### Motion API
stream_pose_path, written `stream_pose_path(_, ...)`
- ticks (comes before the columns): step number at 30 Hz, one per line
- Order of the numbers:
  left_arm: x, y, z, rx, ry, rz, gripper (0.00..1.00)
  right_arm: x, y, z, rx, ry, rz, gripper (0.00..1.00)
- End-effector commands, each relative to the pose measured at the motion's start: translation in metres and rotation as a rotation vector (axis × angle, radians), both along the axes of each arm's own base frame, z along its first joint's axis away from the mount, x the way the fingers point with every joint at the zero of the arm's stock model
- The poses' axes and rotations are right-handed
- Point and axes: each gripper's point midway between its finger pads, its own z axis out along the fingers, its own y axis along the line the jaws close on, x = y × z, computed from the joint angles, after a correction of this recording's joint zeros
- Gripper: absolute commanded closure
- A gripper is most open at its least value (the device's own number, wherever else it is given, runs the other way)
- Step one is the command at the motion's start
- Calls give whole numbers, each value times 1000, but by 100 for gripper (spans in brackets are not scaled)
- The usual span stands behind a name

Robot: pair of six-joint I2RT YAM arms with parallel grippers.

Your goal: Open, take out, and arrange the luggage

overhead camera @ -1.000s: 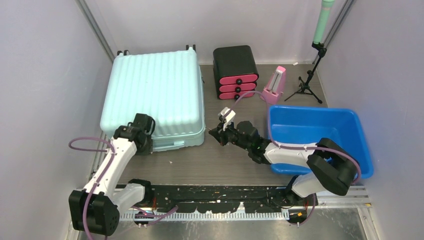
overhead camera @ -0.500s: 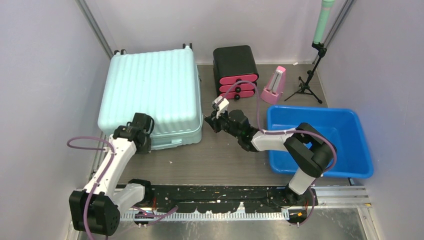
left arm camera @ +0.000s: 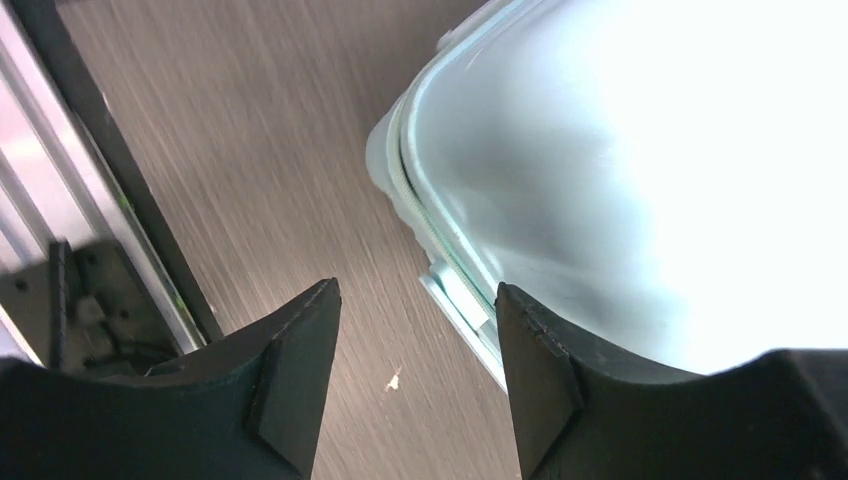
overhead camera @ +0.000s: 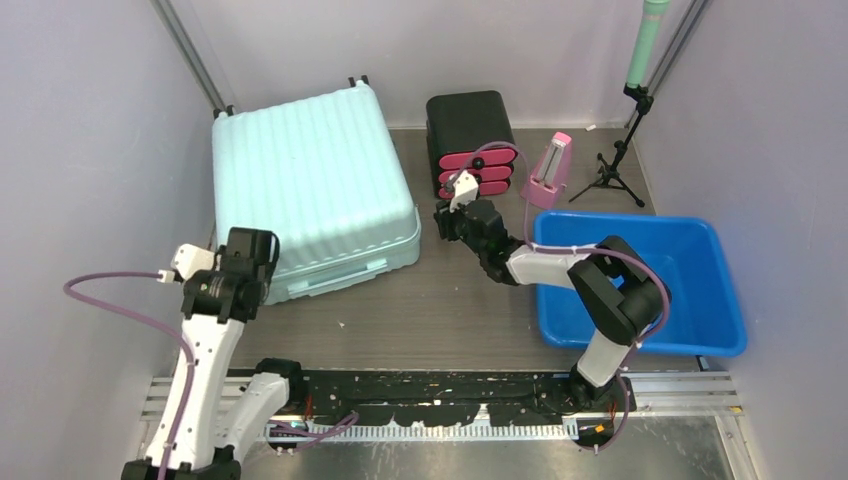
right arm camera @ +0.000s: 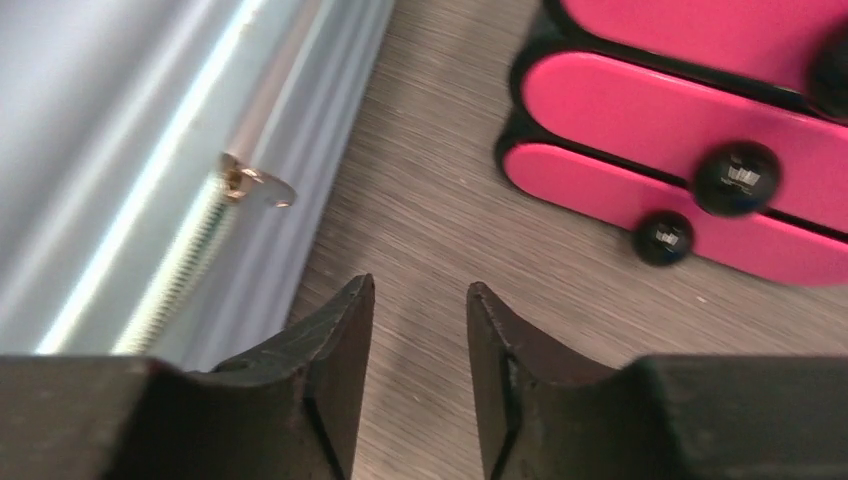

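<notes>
Both spread empty, the left gripper (left arm camera: 415, 300) hangs beside the shut luggage (overhead camera: 310, 190), the right gripper (right arm camera: 420, 292) between it and the drawer box (overhead camera: 470, 120).

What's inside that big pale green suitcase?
That cannot be seen. The suitcase lies flat on the table with its ribbed shell shut. One detail visible is a zip pull on its side. The shell covers whatever it holds.

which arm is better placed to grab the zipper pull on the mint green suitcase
Right, probably. The right tool is open beside the pale mint-green ribbed hard-shell suitcase, with the metal zipper pull just ahead in its wrist view. The left tool faces the near corner; no pull shows there.
</notes>
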Motion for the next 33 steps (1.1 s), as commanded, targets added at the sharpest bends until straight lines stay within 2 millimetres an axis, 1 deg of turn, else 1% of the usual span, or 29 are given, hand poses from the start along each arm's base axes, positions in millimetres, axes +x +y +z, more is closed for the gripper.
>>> stream_pose_path(1, 4, 18, 46, 228, -58, -194, 39, -8, -14, 36, 76, 18, -49, 51)
stream_pose_path(2, 15, 15, 60, 270, -115, -267, 39, -14, -14, 40, 79, 42, -37, 39)
stream_pose_path(3, 25, 11, 76, 309, -173, -338, 37, -18, -11, 44, 113, 67, -30, 30)
stream_pose_path(4, 35, 4, 93, 346, -231, -422, 36, -24, -11, 50, 132, 83, -27, 26)
stream_pose_path(5, 44, -4, 111, 400, -273, -525, 33, -29, -9, 52, 176, 111, -29, 23)
stream_pose_path(6, 50, -9, 129, 448, -311, -593, 28, -35, -9, 57, 216, 143, -35, 22)
stream_pose_path(7, 57, -9, 145, 493, -343, -605, 24, -39, -7, 65, 259, 160, -35, 21)
stream_pose_path(8, 64, -7, 155, 539, -352, -616, 23, -43, -8, 63, 290, 214, -62, 21)
stream_pose_path(9, 71, -6, 164, 587, -351, -637, 20, -47, -8, 68, 319, 237, -76, 20)
stream_pose_path(10, 79, -5, 171, 640, -331, -662, 18, -50, -12, 62, 361, 310, -137, 20)
stream_pose_path(11, 85, -3, 177, 672, -308, -673, 17, -54, -14, 64, 391, 338, -164, 21)
stream_pose_path(12, 92, -2, 182, 699, -286, -689, 16, -61, -14, 59, 446, 407, -213, 22)
stream_pose_path(13, 100, -3, 186, 726, -263, -716, 15, -65, -12, 66, 498, 417, -214, 22)
stream_pose_path(14, 108, -3, 190, 745, -240, -735, 14, -74, -7, 64, 571, 457, -215, 22)
stream_pose_path(15, 120, -5, 189, 753, -208, -769, 12, -74, 1, 76, 670, 455, -201, 22)
stream_pose_path(16, 129, -11, 196, 763, -208, -821, 10, -82, 5, 67, 687, 479, -189, 22)
stream_pose_path(21, 166, -28, 208, 739, -173, -981, 7, -94, 16, 65, 929, 545, -290, 27)
stream_pose_path(22, 174, -32, 212, 737, -183, -1015, 6, -102, 26, 64, 942, 556, -277, 28)
stream_pose_path(23, 182, -37, 215, 727, -193, -1044, 7, -102, 32, 70, 973, 545, -272, 29)
stream_pose_path(24, 188, -39, 217, 745, -184, -1074, 7, -108, 42, 65, 962, 557, -258, 29)
stream_pose_path(25, 195, -39, 216, 747, -169, -1086, 7, -111, 49, 66, 971, 556, -261, 30)
stream_pose_path(26, 201, -37, 214, 746, -150, -1090, 7, -110, 53, 59, 971, 559, -272, 30)
stream_pose_path(27, 206, -34, 206, 731, -110, -1091, 7, -108, 57, 50, 979, 564, -296, 30)
stream_pose_path(28, 207, -30, 203, 724, -83, -1078, 7, -105, 62, 55, 1026, 560, -289, 30)
stream_pose_path(29, 204, -25, 202, 718, -66, -1051, 7, -102, 67, 43, 1018, 564, -301, 30)
stream_pose_path(30, 199, -22, 203, 713, -62, -1022, 7, -99, 71, 49, 1054, 548, -281, 30)
stream_pose_path(31, 194, -20, 203, 716, -67, -1006, 8, -94, 75, 39, 1041, 548, -290, 32)
stream_pose_path(32, 189, -18, 198, 710, -70, -989, 8, -91, 77, 39, 1041, 537, -286, 34)
stream_pose_path(33, 183, -18, 196, 705, -82, -977, 9, -85, 80, 34, 1027, 531, -294, 38)
